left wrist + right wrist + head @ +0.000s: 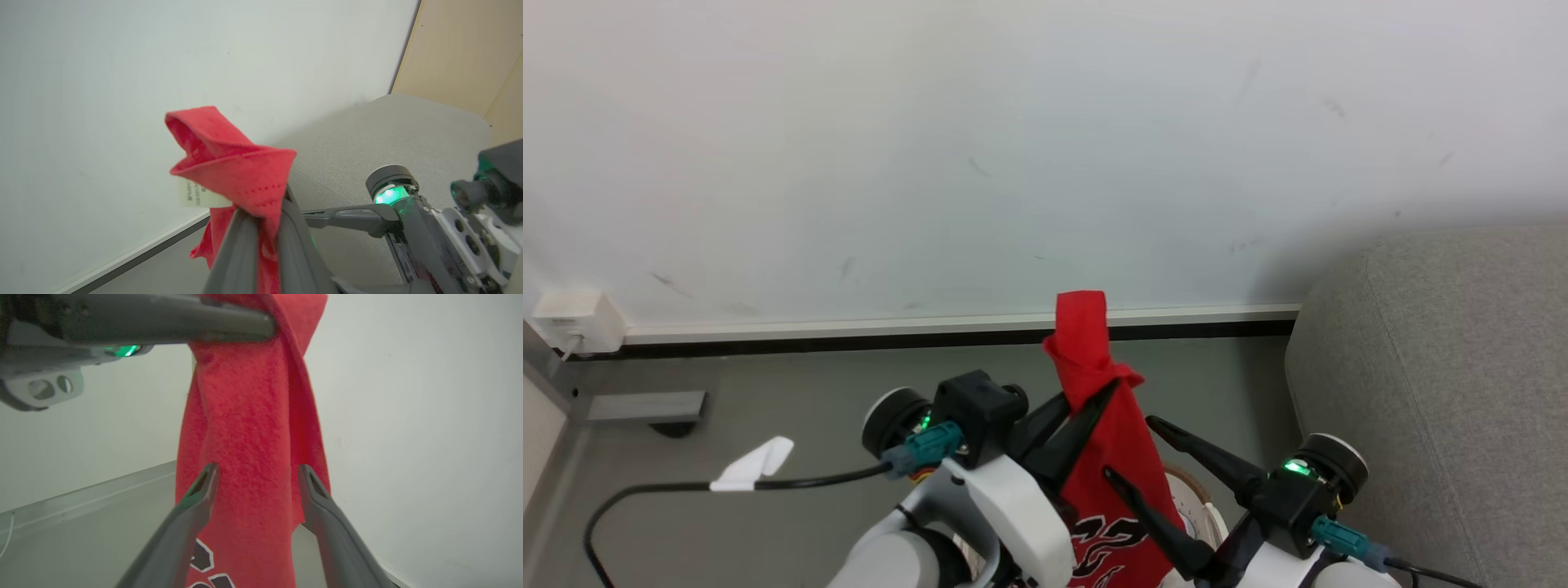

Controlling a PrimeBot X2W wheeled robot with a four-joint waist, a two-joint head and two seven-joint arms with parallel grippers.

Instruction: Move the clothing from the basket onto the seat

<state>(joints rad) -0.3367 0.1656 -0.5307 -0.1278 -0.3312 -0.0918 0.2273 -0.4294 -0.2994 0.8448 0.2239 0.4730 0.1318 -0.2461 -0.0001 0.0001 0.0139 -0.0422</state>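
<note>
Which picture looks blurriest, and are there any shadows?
Right wrist view: the red jersey, close to the lens, looks soft and grainy, as does the right gripper. Head view: sharper, with a soft shadow on the wall beside the seat.

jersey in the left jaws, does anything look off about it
The red jersey hangs bunched and twisted from the shut jaws of the left gripper. A crumpled tuft pokes above them, with its white care label turned out. No tear visible.
</note>
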